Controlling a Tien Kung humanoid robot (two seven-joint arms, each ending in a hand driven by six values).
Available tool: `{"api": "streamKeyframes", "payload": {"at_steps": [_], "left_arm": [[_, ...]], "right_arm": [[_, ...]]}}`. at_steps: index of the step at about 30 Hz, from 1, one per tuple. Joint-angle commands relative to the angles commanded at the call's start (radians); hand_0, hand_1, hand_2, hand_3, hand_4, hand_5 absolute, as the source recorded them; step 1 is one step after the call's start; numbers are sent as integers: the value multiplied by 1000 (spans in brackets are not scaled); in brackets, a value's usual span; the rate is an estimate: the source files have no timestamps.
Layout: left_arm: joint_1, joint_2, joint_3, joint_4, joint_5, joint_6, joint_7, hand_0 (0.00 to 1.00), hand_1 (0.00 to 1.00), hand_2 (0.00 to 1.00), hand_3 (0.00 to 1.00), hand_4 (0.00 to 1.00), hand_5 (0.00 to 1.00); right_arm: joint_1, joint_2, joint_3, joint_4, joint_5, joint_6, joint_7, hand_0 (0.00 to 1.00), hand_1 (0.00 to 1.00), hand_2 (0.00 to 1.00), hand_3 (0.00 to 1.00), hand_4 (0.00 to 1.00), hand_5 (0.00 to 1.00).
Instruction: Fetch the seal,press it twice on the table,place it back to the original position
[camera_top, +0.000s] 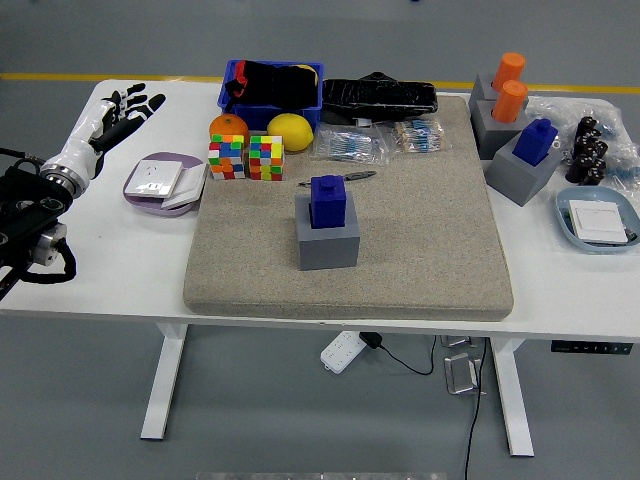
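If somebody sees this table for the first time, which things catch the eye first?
Most striking is the blue seal on its grey block, centre of the beige mat. Two colourful puzzle cubes stand at the mat's far-left corner. The left hand, fingers spread, hovers over the table's far-left corner.

Bright, even overhead light; sharp focus, soft shadows.

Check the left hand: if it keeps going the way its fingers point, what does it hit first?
Probably nothing. The left hand has its fingers spread, pointing up-right toward the table's far left corner. Only bare table shows ahead; the blue bin sits off to the right. Height is unclear.
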Motion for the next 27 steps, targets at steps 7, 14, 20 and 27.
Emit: {"api": "streamKeyframes", "payload": {"at_steps": [7, 14, 20, 27], "left_arm": [[-7, 10, -2, -3, 2, -1, 2, 945, 923, 913, 930, 935, 728], [-9, 16, -4, -1, 0, -3, 3, 944, 916, 910, 929, 932, 725], [-15, 20, -5, 3, -3, -6, 3, 943, 916, 910, 927, 928, 752], [-15, 30, -12, -1, 2, -6, 5, 943, 913, 910, 927, 928, 741]], "right_arm": [[4, -4, 6, 1, -1, -1, -2, 845, 766, 763, 733, 837, 628], [8, -4, 11, 2, 1, -1, -2, 845, 766, 763, 733, 836, 627], [11, -8, 9, 2, 2, -1, -3, 845, 765, 763, 732, 835, 628], [12, -12, 8, 4, 2, -1, -4, 844, 767, 763, 732, 833, 628]]}}
